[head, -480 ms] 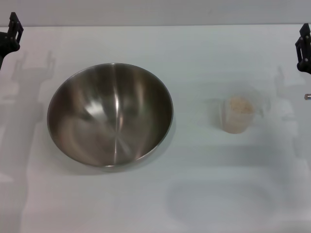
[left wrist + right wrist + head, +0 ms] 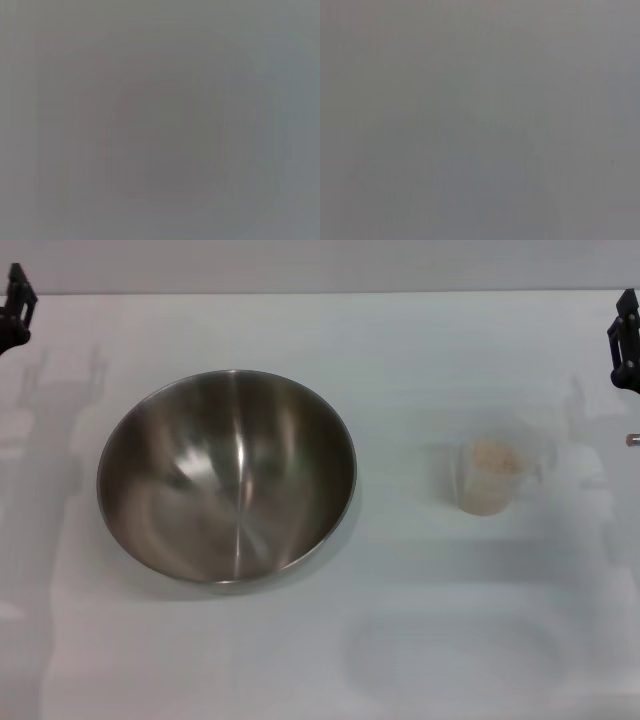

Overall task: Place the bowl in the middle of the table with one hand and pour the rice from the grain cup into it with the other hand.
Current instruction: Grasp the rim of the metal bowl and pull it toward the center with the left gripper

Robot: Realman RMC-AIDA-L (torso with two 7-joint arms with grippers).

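Bench (image 2: 420, 340): plain white top, filling the head view and carrying every item listed below.

Bowl (image 2: 227, 476): large steel mixing bowl, upright and open-mouthed, seated left of the bench's middle; nothing touched it. It looked empty, its shiny inside bare. Judged not yet placed, since the task wants it centred.

Cup (image 2: 488, 477): small clear measuring cup, upright, well apart from the bowl on its right, within the right arm's side of the bench. Standing upright kept its load in; it probably awaited a lift and tilt over the bowl.

Rice (image 2: 494, 456): pale grains sitting inside the cup, none seen spilled on the bench or in the bowl.

Left pincer (image 2: 16, 303): at the far left edge of the head view, clear of the bowl and holding nothing; its fingers were open, though how wide, I cannot tell.

Right pincer (image 2: 626, 340): at the far right edge, off the cup, holding nothing; whether its fingers were wide or narrow cannot be told.

Both wrist views showed only a blank grey field
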